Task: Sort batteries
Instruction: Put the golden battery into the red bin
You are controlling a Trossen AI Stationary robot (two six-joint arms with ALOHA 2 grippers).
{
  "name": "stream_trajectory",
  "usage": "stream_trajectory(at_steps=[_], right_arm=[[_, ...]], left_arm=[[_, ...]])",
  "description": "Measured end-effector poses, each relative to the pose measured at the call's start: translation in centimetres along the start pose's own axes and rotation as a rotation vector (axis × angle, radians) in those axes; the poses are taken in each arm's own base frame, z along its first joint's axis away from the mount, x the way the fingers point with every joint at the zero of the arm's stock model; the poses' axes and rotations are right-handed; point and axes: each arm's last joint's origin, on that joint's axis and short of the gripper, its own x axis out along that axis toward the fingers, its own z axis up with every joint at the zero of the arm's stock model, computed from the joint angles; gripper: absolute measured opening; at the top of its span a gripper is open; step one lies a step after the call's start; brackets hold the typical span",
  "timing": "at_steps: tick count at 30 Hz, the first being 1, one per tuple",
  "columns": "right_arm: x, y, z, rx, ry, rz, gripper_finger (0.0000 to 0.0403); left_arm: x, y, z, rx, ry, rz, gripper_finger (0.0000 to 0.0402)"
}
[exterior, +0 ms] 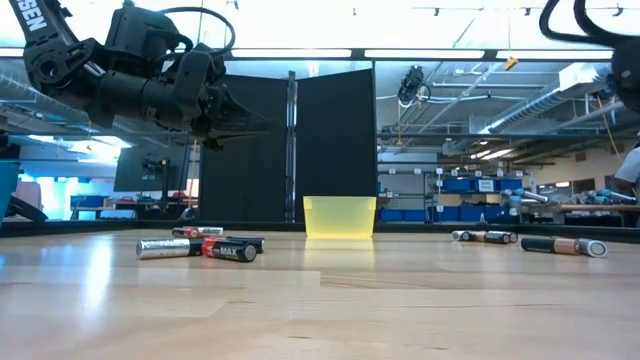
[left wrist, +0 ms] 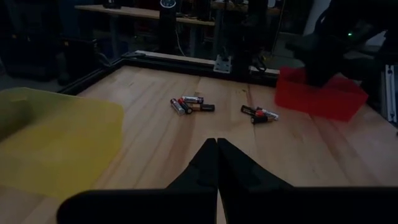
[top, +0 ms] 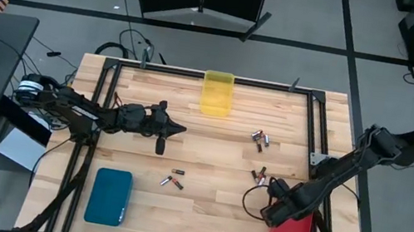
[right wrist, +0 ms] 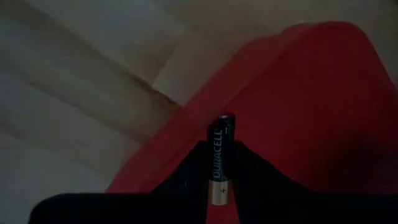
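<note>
1. The left arm reaches in from the desk's left side, stretched nearly level toward the middle, held well above the surface in the low view.
2. The left pincer [top: 178,129] points toward the desk's centre; its two dark fingers [left wrist: 205,163] are pressed together tip to tip, with nothing between them.
3. The right arm comes in from the upper right and bends downward at the elbow toward the desk's near right corner.
4. The right pincer [top: 271,214] sits low at that corner, its wrist angled downward.
5. Its jaws are narrowly parted, clamping a dark battery [right wrist: 222,158] held lengthwise between them.
</note>
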Motion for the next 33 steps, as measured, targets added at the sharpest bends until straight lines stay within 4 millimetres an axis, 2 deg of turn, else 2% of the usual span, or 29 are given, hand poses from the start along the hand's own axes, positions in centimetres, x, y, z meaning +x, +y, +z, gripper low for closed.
stream_trajectory(at_steps=[4, 8, 13, 18, 26, 33], right_arm=[[-1.0, -0.7, -1.0, 0.034, 0.015, 0.048, 0.0054], [-1.8, -1.3, -1.8, 0.203, -0.003, 0.097, 0.0054], [-1.1, -1.3, -1.4, 0.385, -0.069, 0.082, 0.0054], [0.3, -1.1, -0.9, 0.389, -0.124, 0.063, 0.0054], [0.4, -0.3, -0.8, 0.261, -0.183, 0.150, 0.0054], [0.6, -0.5, -1.2, 0.439, -0.080, 0.105, 0.0054]], left_arm=[[0.0, 0.0, 0.0, -0.015, 0.000, 0.000, 0.0006], [0.0, 0.0, 0.0, -0.018, 0.000, 0.001, 0.0006], [0.0, 0.1, 0.0, -0.018, -0.002, 0.024, 0.0006], [0.0, 0.1, 0.0, -0.016, -0.003, 0.025, 0.0006], [0.0, 0.1, 0.1, 0.000, -0.013, 0.032, 0.0006], [0.0, 0.1, 0.1, 0.000, -0.015, 0.032, 0.0006]])
